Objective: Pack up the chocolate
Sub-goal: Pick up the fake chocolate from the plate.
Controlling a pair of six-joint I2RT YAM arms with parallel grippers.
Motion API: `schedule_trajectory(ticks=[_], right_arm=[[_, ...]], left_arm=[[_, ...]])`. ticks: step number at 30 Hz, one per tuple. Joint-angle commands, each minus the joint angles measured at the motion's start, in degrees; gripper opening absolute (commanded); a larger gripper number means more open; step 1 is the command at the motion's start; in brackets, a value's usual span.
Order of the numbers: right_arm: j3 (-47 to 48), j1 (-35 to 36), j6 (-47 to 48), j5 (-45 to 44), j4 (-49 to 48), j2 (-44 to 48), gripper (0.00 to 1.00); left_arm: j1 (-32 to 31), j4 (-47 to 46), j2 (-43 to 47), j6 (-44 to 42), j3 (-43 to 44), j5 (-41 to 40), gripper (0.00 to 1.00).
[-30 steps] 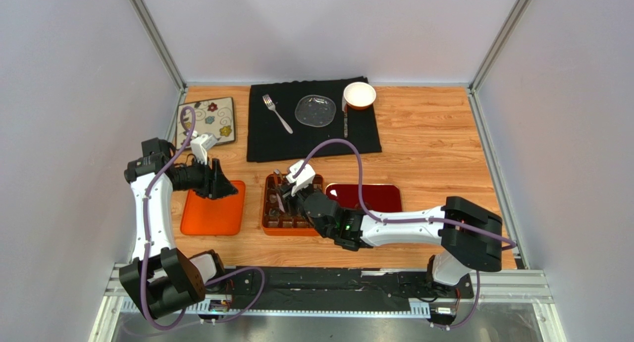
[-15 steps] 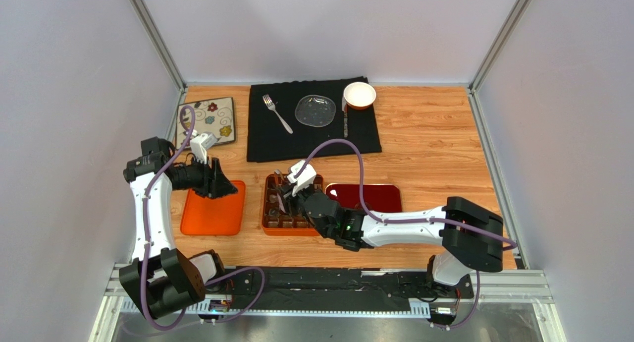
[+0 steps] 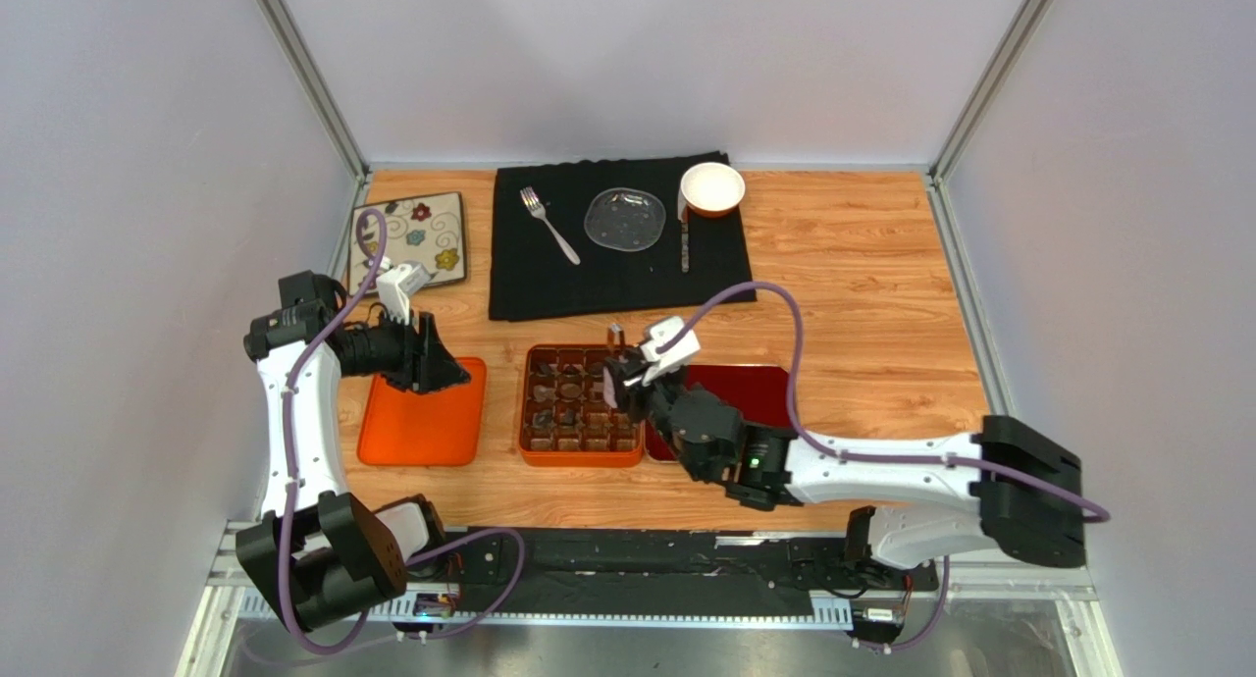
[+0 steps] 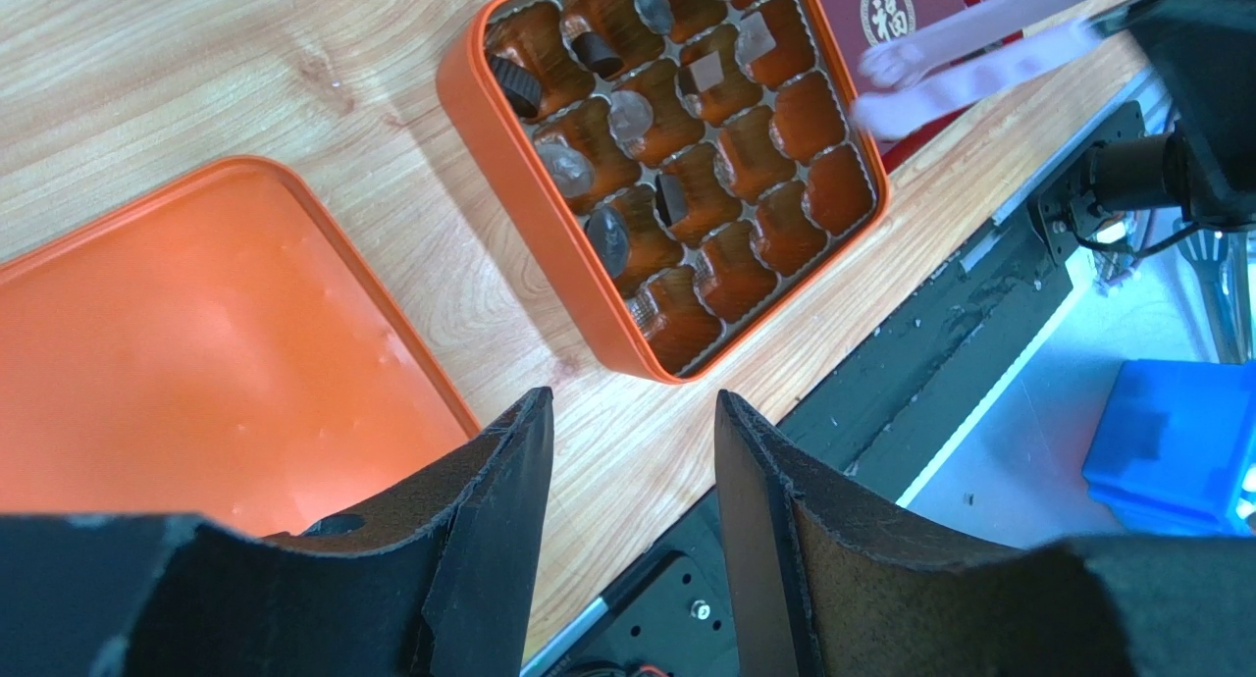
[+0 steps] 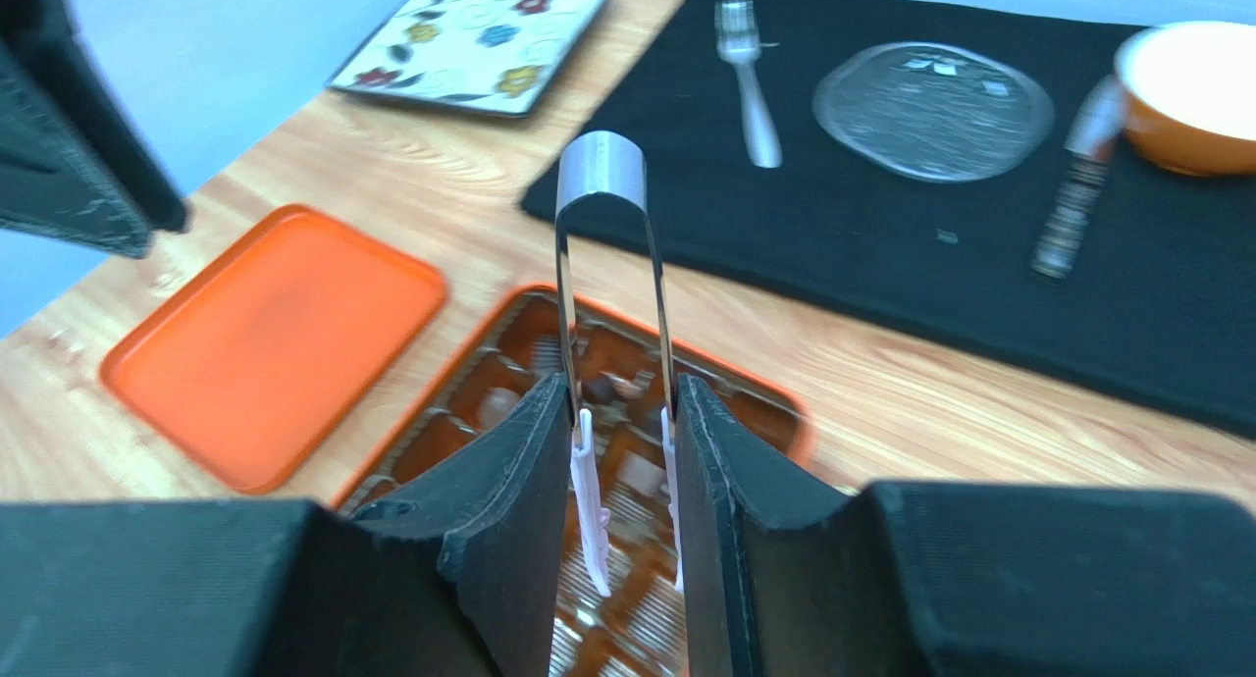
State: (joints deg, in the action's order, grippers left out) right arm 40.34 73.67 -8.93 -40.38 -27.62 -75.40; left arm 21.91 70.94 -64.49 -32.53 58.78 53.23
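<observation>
While right jaws clamp steel tongs [image 5: 602,165], left jaws gape — round chocolates [image 4: 608,240], orange box [image 4: 543,221].

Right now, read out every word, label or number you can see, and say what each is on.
"福": a single character in a round white emblem on the dark red box, seen in the left wrist view.
No other text is visible; the floral plate bears only flower patterns.
</observation>
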Motion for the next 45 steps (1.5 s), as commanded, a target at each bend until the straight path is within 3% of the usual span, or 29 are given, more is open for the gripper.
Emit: schedule_trajectory(ticks=[1, 7, 14, 20, 27, 33, 45], right_arm=[[-4.73, -0.37, -1.61, -8.83, 5.01, 10.25, 0.33], [-10.71, -0.46, -6.88, -15.25, 17.67, 24.3, 0.34], [-11.95, -0.54, -15.21, -23.67, 33.57, 34.25, 0.36], [-10.72, -0.54, -23.49, -28.52, 47.11, 36.55, 0.36], [-5.45, -0.46, -44.48, -34.93, 70.46, 31.72, 0.37], [-6.58, -0.37, -49.08, -35.12, 70.25, 31.62, 0.39], [-10.01, -0.37, -46.53, -34.41, 65.85, 34.35, 0.39]], left_arm=[[0.68, 0.34, 0.86, -1.57, 2.56, 1.08, 0.53], [0.59, 0.34, 0.59, -1.3, 2.56, 1.44, 0.53], [0.68, 0.08, 0.24, -1.04, 2.74, 1.52, 0.53], [0.68, -0.1, -0.02, -1.13, 2.56, 1.61, 0.53], [0.59, -0.1, -0.2, -1.57, 2.21, 1.52, 0.53], [0.59, -0.18, -0.55, -1.92, 2.12, 1.44, 0.53], [0.59, -0.27, -0.73, -1.22, 2.91, 1.79, 0.53]])
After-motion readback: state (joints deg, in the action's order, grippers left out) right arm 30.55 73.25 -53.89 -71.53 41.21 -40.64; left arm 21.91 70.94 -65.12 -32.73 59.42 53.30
